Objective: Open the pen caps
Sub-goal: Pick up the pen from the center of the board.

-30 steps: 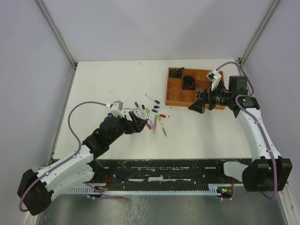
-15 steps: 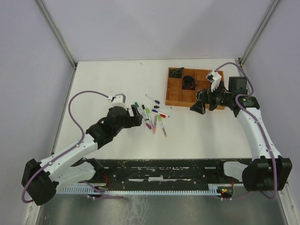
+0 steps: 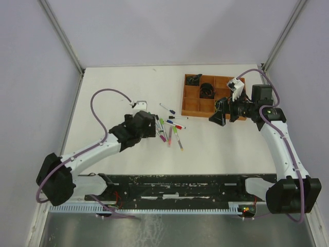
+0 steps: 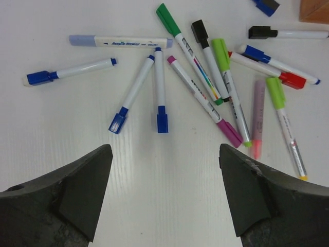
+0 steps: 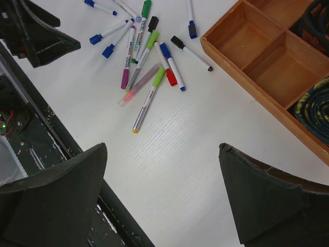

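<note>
Several pens (image 3: 168, 128) lie in a loose fan at the table's middle, all with their caps on. The left wrist view shows them just ahead of my fingers: blue caps (image 4: 162, 119), a dark green cap (image 4: 165, 14), a black cap (image 4: 199, 30), a red cap (image 4: 292, 80) and a light green cap (image 4: 221, 51). My left gripper (image 4: 164, 149) is open, low over bare table at the near left edge of the fan (image 3: 153, 127), touching none of them. My right gripper (image 5: 162, 146) hangs open and empty to the right of the pens (image 5: 146, 62), beside the tray (image 3: 216, 117).
A brown compartment tray (image 3: 193, 106) stands at the back right with coiled dark cables (image 3: 207, 90) in some cells; its near wall (image 5: 241, 77) sits close to my right gripper. The black rail (image 3: 180, 188) runs along the table's near edge.
My left arm has stretched forward and right, bringing its open gripper up to the near edge of the pens. The right arm has hardly moved. No pen has shifted.
</note>
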{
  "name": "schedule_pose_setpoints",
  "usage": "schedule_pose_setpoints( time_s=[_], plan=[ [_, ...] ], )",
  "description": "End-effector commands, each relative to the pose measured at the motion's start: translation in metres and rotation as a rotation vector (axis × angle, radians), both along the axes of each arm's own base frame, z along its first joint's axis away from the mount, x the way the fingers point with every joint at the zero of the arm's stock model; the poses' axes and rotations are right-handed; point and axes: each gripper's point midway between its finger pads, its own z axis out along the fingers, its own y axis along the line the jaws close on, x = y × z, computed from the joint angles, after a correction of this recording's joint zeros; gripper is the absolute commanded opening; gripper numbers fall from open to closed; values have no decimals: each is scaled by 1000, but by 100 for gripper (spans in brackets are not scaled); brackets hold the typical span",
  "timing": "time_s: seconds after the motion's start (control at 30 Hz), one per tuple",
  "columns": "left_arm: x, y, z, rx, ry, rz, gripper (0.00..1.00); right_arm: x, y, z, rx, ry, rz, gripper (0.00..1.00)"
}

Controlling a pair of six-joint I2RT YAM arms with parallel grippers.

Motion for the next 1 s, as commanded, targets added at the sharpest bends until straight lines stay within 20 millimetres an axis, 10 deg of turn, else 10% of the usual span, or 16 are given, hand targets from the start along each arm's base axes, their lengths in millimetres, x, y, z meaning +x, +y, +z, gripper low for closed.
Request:
schedule_pose_setpoints(
  time_s=[0.0, 0.23, 0.43, 0.97],
  plan=[
    [29, 15, -1, 179, 13, 13, 86, 4, 4, 13, 17, -42, 18, 99],
    [48, -2, -40, 186, 142, -70, 76, 8, 5, 5, 14, -10, 18, 99],
    [59, -13, -70, 210, 222, -53, 43, 8, 6, 0, 15, 2, 22, 99],
    [36, -11, -83, 142, 269, -28, 37, 8, 8, -4, 22, 23, 33, 99]
  ],
)
